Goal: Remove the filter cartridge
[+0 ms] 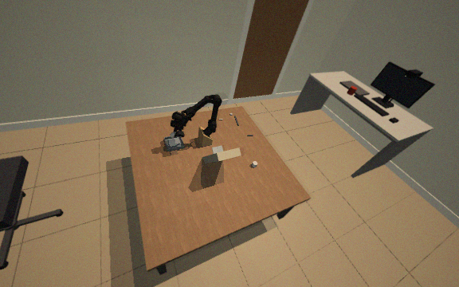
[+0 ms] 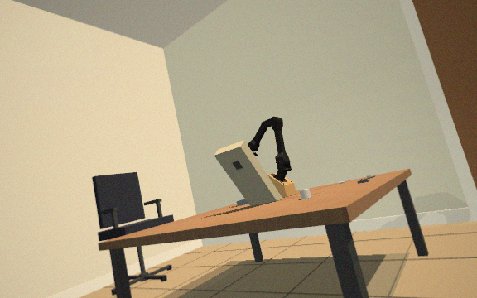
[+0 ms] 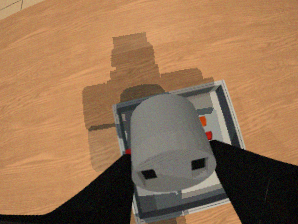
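The round grey filter cartridge (image 3: 170, 125) is out of the panel. Its face with two dark slots is toward the wrist camera. My gripper (image 3: 170, 154) (image 1: 178, 135) is shut on its sides, one black finger on each side. In the wrist view the cartridge is over the tray (image 3: 234, 115) (image 1: 174, 149) and hides much of its floor. Its far end points down toward the tray; the gap below is hard to judge, and no contact can be made out. The leaning service panel (image 1: 210, 171) (image 2: 255, 178) stands away from the gripper, its front face turned from the top and exterior views.
The arm's yellowish base block (image 1: 204, 139) (image 2: 285, 186) stands between tray and panel. A small white cylinder (image 1: 254, 164) (image 2: 305, 194) is on the wooden table (image 1: 182, 223) (image 2: 313, 211) beyond the panel. Small dark items lie near the table's far right edge.
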